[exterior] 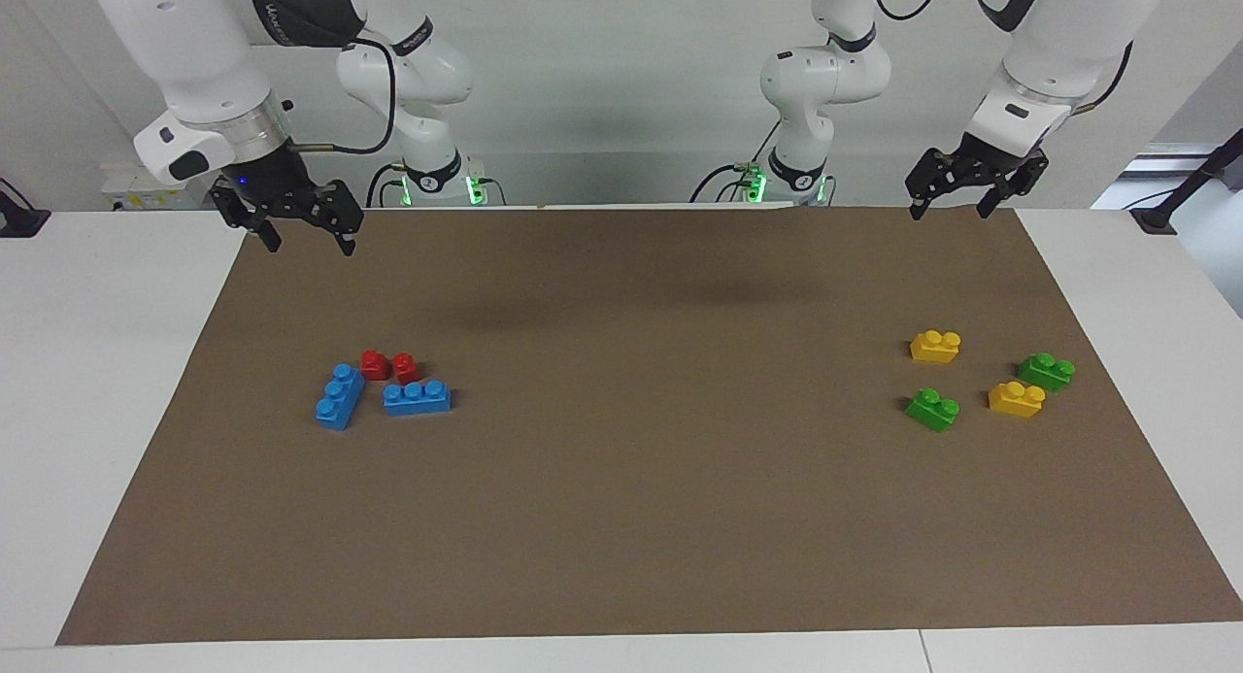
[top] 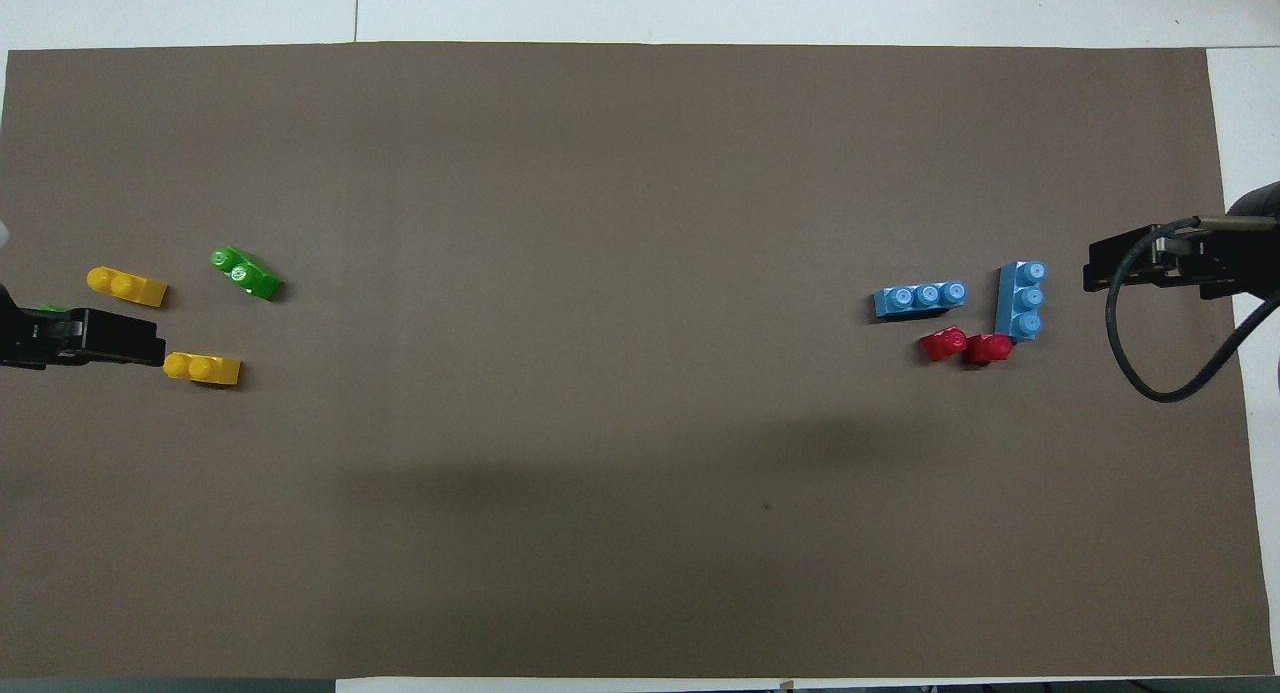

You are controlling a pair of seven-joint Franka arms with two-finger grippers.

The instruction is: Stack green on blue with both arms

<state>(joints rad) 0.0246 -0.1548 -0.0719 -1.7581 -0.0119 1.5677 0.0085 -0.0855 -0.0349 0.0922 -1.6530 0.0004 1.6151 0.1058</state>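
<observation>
You've got both grippers up in the air w/ fingers spread, holding nothing. Left gripper (exterior: 948, 207) hangs high over the mat, about midway between its robot-side and far edges, at the left arm's end; right gripper (exterior: 307, 236) hangs the same way at the right arm's end.

Green bricks sit on the mat at the left arm's end, well below the left gripper. One green (exterior: 1046, 371) lies closest to that end of the table; in the overhead view it's nearly all hidden under the gripper, only a sliver showing. The other green (exterior: 932, 409) is a bit farther from the robots and more toward mid-table, lying free. Two yellow bricks sit w/ them: one yellow (exterior: 935, 346) nearest the robots, the second yellow (exterior: 1016, 399) between the two greens, just beside the first green.

Blue bricks are at the right arm's end, well below the right gripper. One blue (exterior: 340, 396) lies angled, one end toward the robots; the other blue (exterior: 416, 397) lies along the table's length, just beside it. Two reds (exterior: 389, 366) sit close together, just robot-side of the blues, near both.

Nothing stacked yet; all bricks lie flat, studs up.
</observation>
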